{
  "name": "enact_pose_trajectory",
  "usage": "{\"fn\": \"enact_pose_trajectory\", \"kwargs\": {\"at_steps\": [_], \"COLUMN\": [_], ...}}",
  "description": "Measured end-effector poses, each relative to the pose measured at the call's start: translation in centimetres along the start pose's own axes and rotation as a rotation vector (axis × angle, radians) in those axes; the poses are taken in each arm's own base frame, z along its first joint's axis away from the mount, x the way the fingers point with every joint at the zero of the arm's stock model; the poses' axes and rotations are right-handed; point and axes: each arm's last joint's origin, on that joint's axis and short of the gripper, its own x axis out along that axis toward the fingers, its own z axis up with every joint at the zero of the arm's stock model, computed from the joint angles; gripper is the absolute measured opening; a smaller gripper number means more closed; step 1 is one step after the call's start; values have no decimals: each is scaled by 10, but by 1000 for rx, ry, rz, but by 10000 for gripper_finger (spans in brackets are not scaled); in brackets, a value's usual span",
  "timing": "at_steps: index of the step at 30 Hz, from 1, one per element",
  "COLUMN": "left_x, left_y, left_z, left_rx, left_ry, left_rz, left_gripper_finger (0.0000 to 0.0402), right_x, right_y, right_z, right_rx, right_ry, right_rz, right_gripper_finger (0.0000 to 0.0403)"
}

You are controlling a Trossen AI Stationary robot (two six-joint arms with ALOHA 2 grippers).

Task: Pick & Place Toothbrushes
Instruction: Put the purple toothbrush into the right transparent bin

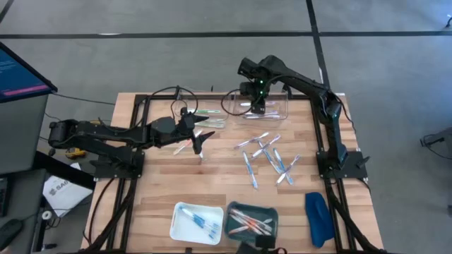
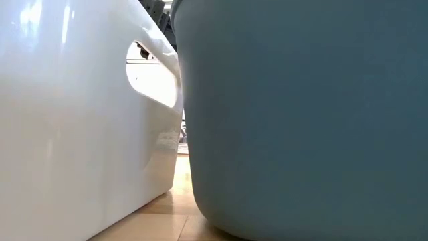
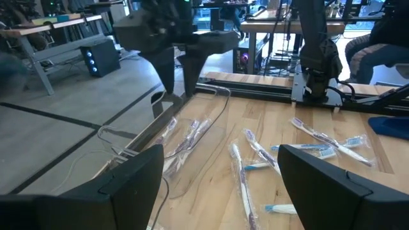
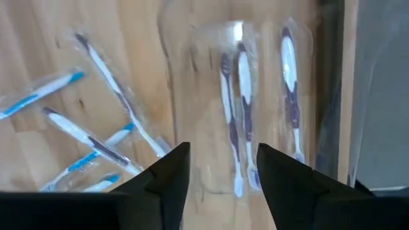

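1. Low view: a white bin (image 2: 73, 120) and a teal bin (image 2: 301, 114) are filling the picture from close up, side by side on the counter (image 2: 167, 201) and blocking everything behind them; no readable writing is showing on either.
2. In the high view, these bins are sitting at the near edge of the counter (image 1: 155, 183): the white bin (image 1: 179, 224) is holding blue toothbrushes (image 1: 198, 222), the teal bin (image 1: 230, 224) pink and orange ones (image 1: 251, 224). A dark-blue oblong object (image 1: 318, 217) is lying just to their right.
3. A white paper (image 1: 60, 192) with dark print is lying off the counter's left side; the letters are too small to read.
4. Mid-counter, a loose scatter of wrapped toothbrushes (image 1: 267, 159) with blue-and-white or purple-and-white handles is lying spread and partly crossing one another.
5. The left gripper (image 1: 200, 135) is hanging over the counter left of centre, its jaws standing wide apart with nothing between them; a few toothbrushes (image 1: 185, 146) are lying just beside it.
6. At the far edge, a clear container (image 1: 279, 107) is holding purple-and-white toothbrushes (image 4: 239, 121), side by side.
7. The right gripper (image 1: 256, 106) is hovering above that container's left part, jaws parted and gripping nothing; the right wrist view is showing the brushes between its fingers (image 4: 169, 172).
8. Beyond the counter, the left wrist view is showing workbenches (image 3: 38, 29) and a seated person (image 3: 377, 45) at the edge.
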Motion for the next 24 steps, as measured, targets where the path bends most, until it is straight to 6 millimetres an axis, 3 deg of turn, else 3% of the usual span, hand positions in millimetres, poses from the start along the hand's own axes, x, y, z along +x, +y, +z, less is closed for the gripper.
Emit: {"fn": "enact_pose_trajectory", "kwargs": {"at_steps": [14,24], "left_x": [0,0], "left_y": [0,0], "left_z": [0,0], "left_rx": [0,0], "left_ry": [0,0], "left_rz": [0,0], "left_gripper_finger": [301,301], "right_x": [2,3], "right_y": [77,131], "right_z": [27,34], "right_rx": [-199,-306], "right_ry": [35,68], "right_rz": [41,99], "right_gripper_finger": [171,172]}}
